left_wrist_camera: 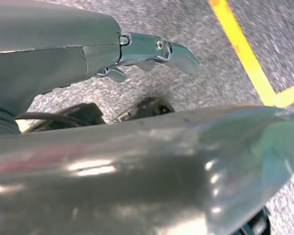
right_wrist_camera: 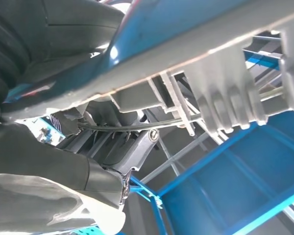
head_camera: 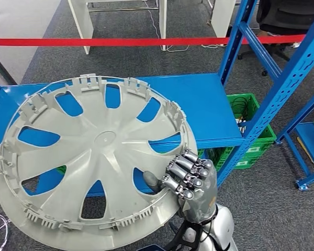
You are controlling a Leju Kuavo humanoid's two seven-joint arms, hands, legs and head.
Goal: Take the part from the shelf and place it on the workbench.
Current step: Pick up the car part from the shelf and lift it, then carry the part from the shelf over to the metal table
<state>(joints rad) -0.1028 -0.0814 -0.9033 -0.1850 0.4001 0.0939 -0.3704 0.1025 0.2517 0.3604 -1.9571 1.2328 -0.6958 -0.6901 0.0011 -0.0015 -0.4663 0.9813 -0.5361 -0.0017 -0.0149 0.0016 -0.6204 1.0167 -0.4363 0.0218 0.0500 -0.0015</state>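
Right hand (right_wrist_camera: pixel 64 161) grips grey wheel cover (right_wrist_camera: pixel 219 83) rim; ribbed clips visible; blue shelf (right_wrist_camera: pixel 241 181) beyond.

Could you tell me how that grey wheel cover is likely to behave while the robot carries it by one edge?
The wheel cover looks like thin moulded plastic, so probably light yet slightly flexible. Held only at its rim by the right hand, it may sag or swing. Its rim clips look breakable.

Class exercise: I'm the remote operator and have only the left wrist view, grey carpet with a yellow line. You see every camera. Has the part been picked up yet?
Observer: Yes. The right hand grips the rim of the round grey plastic wheel cover.
Operator: Where is it?
Observer: Over the blue metal shelf board, tilted.
Operator: Anything beneath that shelf?
Observer: A green plastic crate on the floor.
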